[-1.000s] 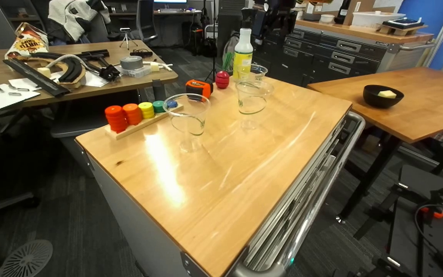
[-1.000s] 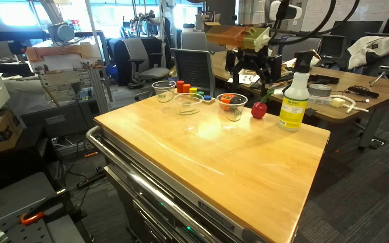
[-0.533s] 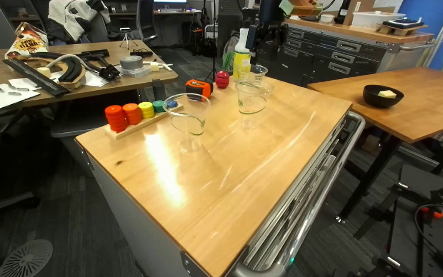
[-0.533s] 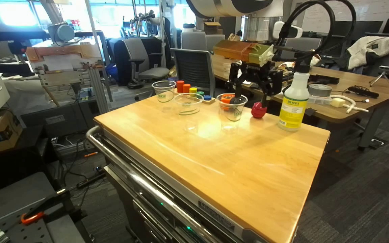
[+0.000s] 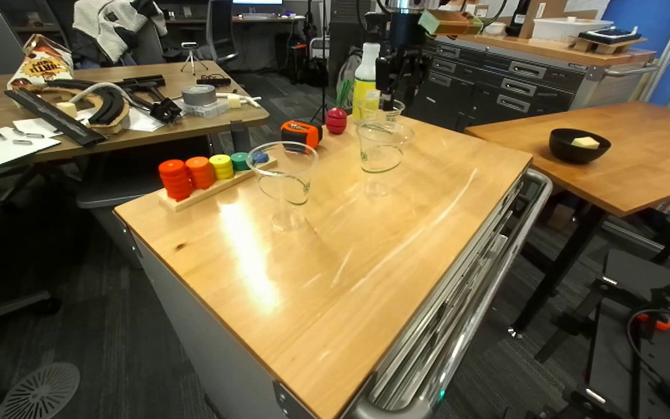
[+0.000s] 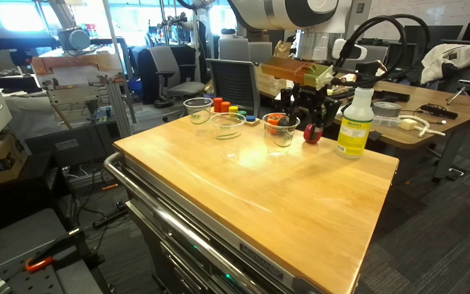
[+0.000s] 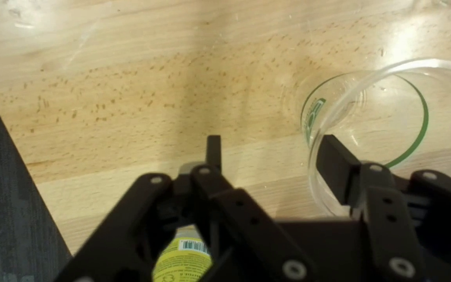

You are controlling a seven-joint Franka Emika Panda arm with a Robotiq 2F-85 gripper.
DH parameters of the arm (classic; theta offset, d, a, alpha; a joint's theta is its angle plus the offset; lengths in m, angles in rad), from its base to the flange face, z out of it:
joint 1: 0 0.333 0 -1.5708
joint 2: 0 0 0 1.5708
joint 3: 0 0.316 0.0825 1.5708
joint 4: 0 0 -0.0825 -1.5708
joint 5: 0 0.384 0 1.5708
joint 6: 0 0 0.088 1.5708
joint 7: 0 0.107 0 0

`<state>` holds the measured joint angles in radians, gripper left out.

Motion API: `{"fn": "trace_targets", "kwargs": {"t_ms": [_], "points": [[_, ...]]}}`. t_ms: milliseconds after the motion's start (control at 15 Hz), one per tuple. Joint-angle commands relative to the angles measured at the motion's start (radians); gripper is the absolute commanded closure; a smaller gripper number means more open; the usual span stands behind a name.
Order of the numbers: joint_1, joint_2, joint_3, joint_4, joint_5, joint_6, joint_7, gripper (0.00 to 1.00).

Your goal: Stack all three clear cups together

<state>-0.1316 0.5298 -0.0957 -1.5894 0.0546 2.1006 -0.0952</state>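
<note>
Three clear cups stand upright and apart on the wooden cart top. The cup nearest my gripper shows in both exterior views (image 5: 374, 113) (image 6: 278, 141) and at the right of the wrist view (image 7: 425, 113). The middle cup (image 5: 382, 157) (image 6: 227, 128) and the end cup (image 5: 282, 183) (image 6: 199, 116) stand farther along. My gripper (image 5: 396, 96) (image 6: 302, 128) (image 7: 272, 156) is open, pointing down at rim height. In the wrist view its right finger lies inside the nearest cup's rim outline and its left finger outside, with the rim between them. Contact cannot be told.
A yellow-labelled spray bottle (image 5: 367, 87) (image 6: 355, 126) (image 7: 182, 258) stands close to the gripper. A red toy (image 5: 336, 120) (image 6: 311, 134) and an orange tape measure (image 5: 303, 134) are nearby. A coloured ring set (image 5: 198, 171) (image 6: 225, 107) lies at the cart's edge.
My gripper has come down from above the cart to the nearest cup's rim, with one finger now over the cup's mouth. It has begun to close. The cups have not visibly moved.
</note>
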Motion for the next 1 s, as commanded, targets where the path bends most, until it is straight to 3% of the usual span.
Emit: {"fn": "trace_targets", "kwargs": {"t_ms": [0,333,933], "points": [[-0.033,0.010,0.034,0.059,0.050,-0.047,-0.023,0.67],[-0.059,0.007,0.066,0.082,0.129,-0.118,-0.063,1.00],[-0.090,-0.023,0.045,0.128,0.166,-0.274,-0.027,0.98]]}}
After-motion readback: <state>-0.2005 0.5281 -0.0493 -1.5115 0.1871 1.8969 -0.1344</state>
